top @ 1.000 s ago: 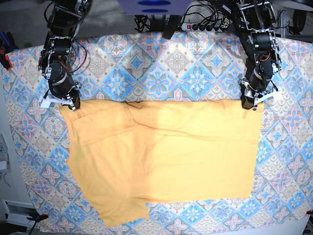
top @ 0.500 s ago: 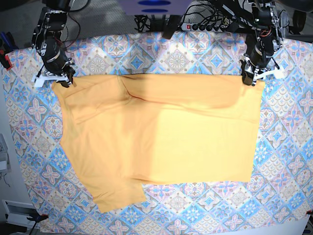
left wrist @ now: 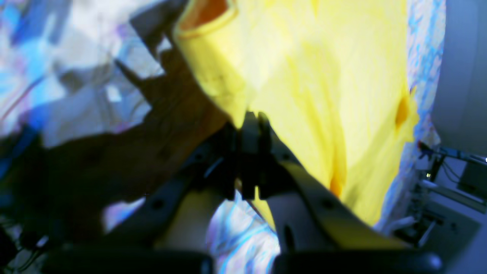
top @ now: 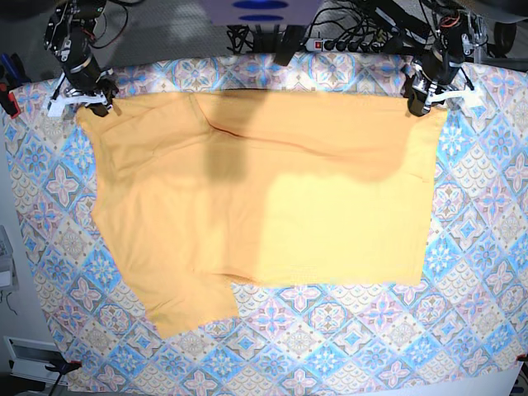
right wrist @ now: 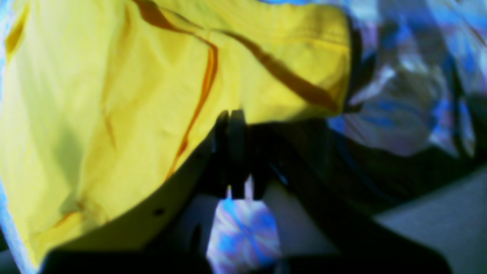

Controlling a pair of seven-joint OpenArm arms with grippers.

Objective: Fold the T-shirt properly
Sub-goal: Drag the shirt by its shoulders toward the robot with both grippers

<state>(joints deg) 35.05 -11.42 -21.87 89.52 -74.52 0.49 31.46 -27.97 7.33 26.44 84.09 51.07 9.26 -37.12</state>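
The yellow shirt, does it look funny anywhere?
Yes. The T-shirt is lopsided: one sleeve pokes out below its bottom edge. The left gripper and right gripper pinch its top corners.

We have both arms reaching to the far side of the base view, well apart. Our left gripper (top: 420, 102) sits at that view's upper right, jaws pinched together on the T-shirt (top: 264, 206) at its far corner. Our right gripper (top: 92, 102) sits at the upper left, likewise clamped on the opposite far corner. The wrist views are blurred, so the exact bite is probably just the hem.
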